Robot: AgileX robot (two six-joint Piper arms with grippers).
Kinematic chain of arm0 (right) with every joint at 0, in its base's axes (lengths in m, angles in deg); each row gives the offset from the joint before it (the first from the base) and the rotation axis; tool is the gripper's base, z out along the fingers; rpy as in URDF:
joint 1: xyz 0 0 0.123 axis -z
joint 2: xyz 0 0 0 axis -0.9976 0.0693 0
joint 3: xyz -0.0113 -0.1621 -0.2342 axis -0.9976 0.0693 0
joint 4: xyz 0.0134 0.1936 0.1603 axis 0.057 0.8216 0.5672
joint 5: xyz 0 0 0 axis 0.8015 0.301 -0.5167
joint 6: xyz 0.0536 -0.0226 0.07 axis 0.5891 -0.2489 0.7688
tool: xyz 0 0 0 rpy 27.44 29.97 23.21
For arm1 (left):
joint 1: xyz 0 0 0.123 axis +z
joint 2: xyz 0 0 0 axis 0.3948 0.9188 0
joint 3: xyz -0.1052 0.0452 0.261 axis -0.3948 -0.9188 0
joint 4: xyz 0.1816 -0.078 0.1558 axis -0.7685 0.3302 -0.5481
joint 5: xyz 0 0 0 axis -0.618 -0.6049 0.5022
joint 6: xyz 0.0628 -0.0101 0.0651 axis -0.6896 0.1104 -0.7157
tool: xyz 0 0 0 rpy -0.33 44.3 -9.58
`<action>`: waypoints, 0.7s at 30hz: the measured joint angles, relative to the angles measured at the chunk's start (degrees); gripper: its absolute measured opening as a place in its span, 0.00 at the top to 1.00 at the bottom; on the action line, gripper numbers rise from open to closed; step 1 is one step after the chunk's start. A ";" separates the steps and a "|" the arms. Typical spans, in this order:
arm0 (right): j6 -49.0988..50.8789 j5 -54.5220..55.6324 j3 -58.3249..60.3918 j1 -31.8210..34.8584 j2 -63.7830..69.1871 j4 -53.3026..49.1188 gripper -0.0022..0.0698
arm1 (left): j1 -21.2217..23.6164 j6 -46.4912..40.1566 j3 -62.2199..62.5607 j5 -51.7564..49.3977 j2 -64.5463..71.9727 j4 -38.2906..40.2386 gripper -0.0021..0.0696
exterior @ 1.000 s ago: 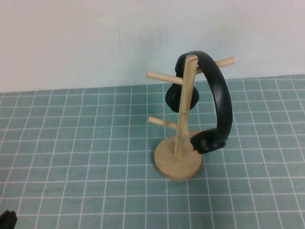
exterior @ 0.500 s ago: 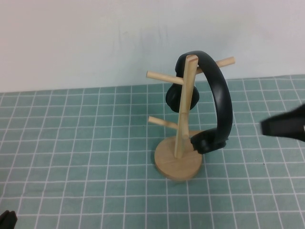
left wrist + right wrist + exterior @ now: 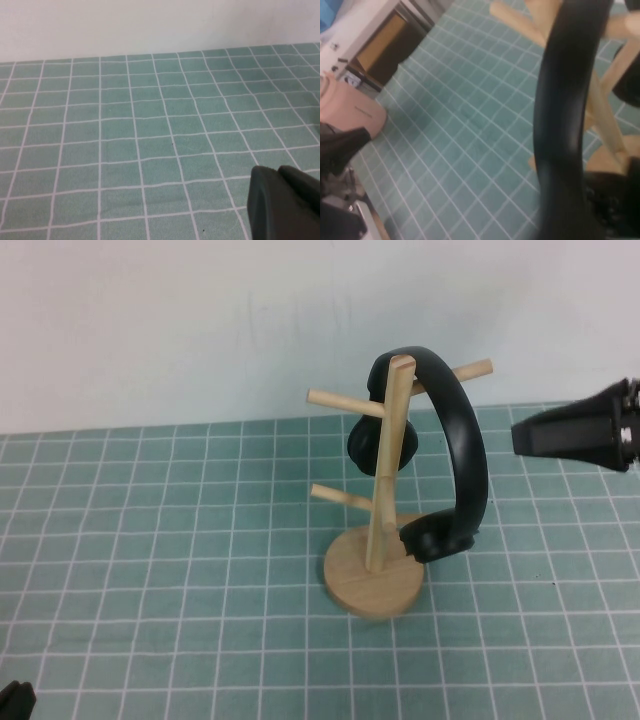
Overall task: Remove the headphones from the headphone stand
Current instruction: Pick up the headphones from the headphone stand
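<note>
Right gripper [image 3: 520,437] has moved in beside the headphones [image 3: 462,455] on the stand [image 3: 375,583]; left gripper [image 3: 12,702] stays far away. Neither's fingers can be read.

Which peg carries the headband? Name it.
The upper peg pointing toward the right gripper on the headphone stand; the headphones loop over it. The others are bare. The left gripper is parked.

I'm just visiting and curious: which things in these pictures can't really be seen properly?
- Right pincer: high view, cut off by the right edge; open or shut is unclear.
- Left pincer: left wrist view shows only a dark corner, high view a sliver at the bottom edge.
- Far ear cup: partly behind the stand post.
- Headphones: right wrist view, blurred, cups cut off.
</note>
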 joint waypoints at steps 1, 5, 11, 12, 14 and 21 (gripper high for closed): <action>0.66 -0.05 -0.41 0.00 0.00 0.15 0.51 | 0.00 0.00 0.00 0.00 0.00 0.00 0.98; 2.80 -0.28 -1.49 0.00 0.00 -0.36 0.19 | 0.00 0.00 0.00 0.00 0.00 0.00 0.98; 2.71 -0.55 -1.82 0.00 1.69 -1.14 0.17 | 0.00 0.00 0.00 0.00 0.00 0.00 0.98; 2.55 -0.55 -1.74 0.00 2.20 -1.14 0.17 | 0.00 0.00 0.00 0.00 0.00 0.00 0.98; 1.82 -0.55 -1.84 0.00 3.56 -1.14 0.18 | 0.00 0.00 0.00 0.00 0.00 0.00 0.98; -1.55 -0.44 -1.84 0.00 8.50 2.58 0.18 | 0.00 0.00 0.00 0.00 0.00 0.00 0.98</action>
